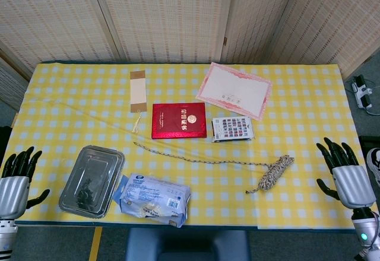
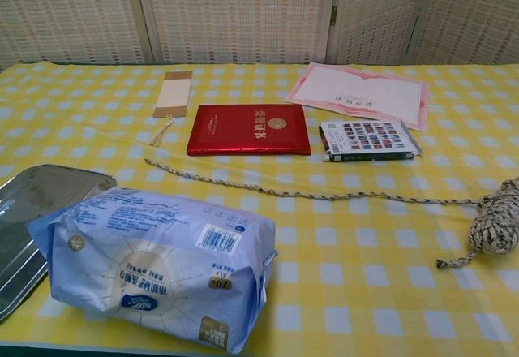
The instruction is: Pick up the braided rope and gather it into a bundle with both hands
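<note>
The braided rope (image 1: 208, 161) lies on the yellow checked tablecloth, one straight length running from the middle left to a loose coil (image 1: 276, 172) at the right. The chest view shows the rope's strand (image 2: 324, 195) and its coil (image 2: 495, 221) at the right edge. My right hand (image 1: 347, 178) hovers off the table's right edge, fingers spread and empty, well right of the coil. My left hand (image 1: 14, 185) hangs off the left edge, fingers apart, holding nothing. Neither hand appears in the chest view.
A metal tray (image 1: 92, 181) and a blue-white wipes pack (image 1: 154, 197) sit at the front left. A red booklet (image 1: 179, 120), a small card box (image 1: 232, 128), a pink-edged certificate (image 1: 233, 90) and a bookmark (image 1: 138, 91) lie farther back.
</note>
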